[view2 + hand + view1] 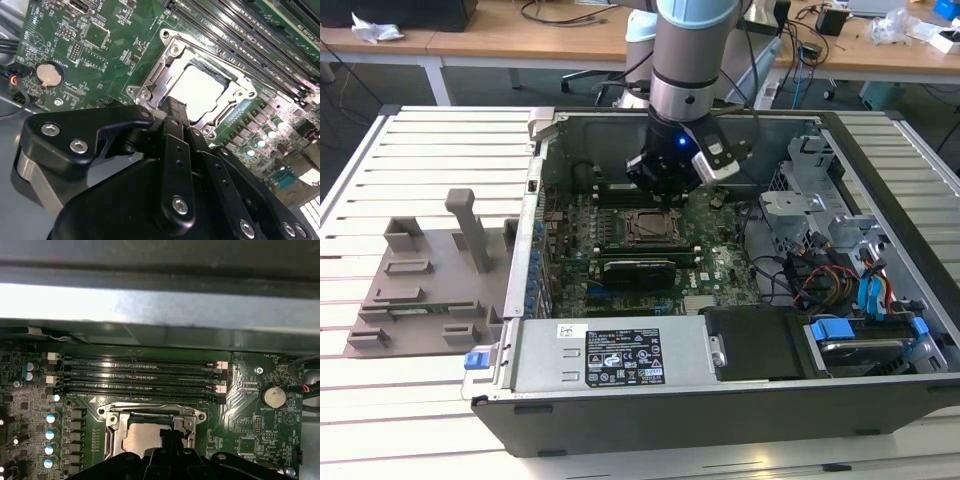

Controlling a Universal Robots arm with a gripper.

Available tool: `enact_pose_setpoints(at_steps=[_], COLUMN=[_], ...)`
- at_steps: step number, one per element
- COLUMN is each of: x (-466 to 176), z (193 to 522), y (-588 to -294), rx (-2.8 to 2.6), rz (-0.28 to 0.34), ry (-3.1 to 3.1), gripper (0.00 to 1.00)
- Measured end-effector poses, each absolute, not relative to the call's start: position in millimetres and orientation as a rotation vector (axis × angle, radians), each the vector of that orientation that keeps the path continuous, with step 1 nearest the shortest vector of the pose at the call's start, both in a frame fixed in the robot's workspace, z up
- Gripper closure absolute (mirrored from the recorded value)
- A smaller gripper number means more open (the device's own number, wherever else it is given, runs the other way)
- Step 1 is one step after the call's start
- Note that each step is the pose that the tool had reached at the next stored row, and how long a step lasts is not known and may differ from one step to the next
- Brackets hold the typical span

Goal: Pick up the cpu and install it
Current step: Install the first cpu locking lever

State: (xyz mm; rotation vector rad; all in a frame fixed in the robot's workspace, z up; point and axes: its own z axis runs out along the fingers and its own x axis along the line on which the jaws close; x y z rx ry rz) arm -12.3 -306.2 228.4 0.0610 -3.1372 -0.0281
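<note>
Black fingers (172, 107) of the gripper (665, 180) hang just above the socket (200, 85) on the motherboard (100, 45); they are closed. The cpu (197, 90) lies flat inside the socket frame, its pale silvery top facing up, and nothing is gripped between the fingers as far as shows. In the first wrist view the cpu (142, 437) sits under the metal retention frame (150, 412), with the gripper body (175, 462) covering its near edge. Four long memory slots (140, 375) run just beside the socket, parallel to one side of it. A round coin cell (274, 396) sits on the board well apart from the socket, past the slot ends; the second wrist view shows the same cell (49, 75). In the exterior view the arm (690, 50) reaches down into the open computer case (880, 330), which lies on a slatted white counter (420, 400). A grey fixture plate (430, 290) rests on the counter to the exterior view's left of the case. Blue-tabbed drive bays (865, 335) and cables occupy the case toward the exterior view's right.
</note>
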Motion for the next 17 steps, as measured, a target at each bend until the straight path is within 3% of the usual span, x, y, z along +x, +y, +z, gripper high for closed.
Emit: enact_pose_setpoints(at_steps=[17], x=[-12.3], z=[279.9], y=[-306.2], rx=[0.061], rz=[-0.026], ry=[-3.137], gripper=[0.89])
